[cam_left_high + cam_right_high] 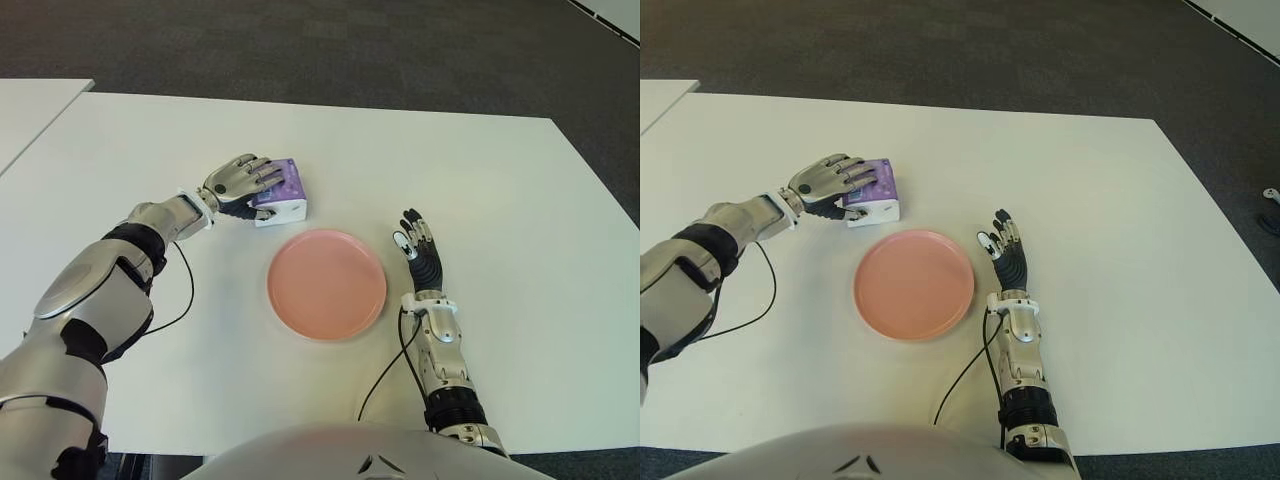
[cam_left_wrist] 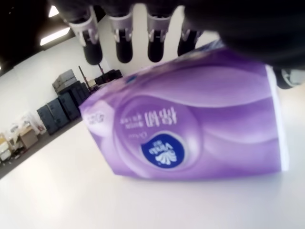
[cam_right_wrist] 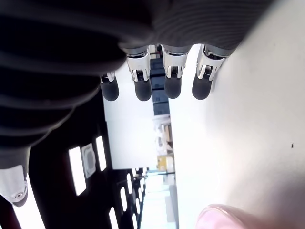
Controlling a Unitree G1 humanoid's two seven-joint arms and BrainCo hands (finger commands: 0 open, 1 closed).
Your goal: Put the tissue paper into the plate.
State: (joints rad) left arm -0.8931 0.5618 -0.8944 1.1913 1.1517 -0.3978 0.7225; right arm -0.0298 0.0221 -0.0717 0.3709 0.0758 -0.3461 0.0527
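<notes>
A purple and white tissue pack (image 1: 285,188) lies on the white table (image 1: 500,180), just beyond the far left rim of the empty pink plate (image 1: 327,284). My left hand (image 1: 243,186) reaches over the pack from the left. Its fingers (image 1: 262,170) arch across the top and its thumb sits at the near side. In the left wrist view the pack (image 2: 190,129) fills the middle of the picture, and the fingertips (image 2: 125,50) hang past its far edge with a gap showing. My right hand (image 1: 417,248) shows right of the plate, fingers straight and holding nothing.
A second white table (image 1: 30,110) stands at the far left across a narrow gap. Dark carpet lies beyond the table's far edge. Black cables (image 1: 185,290) trail from both wrists over the tabletop near the front edge.
</notes>
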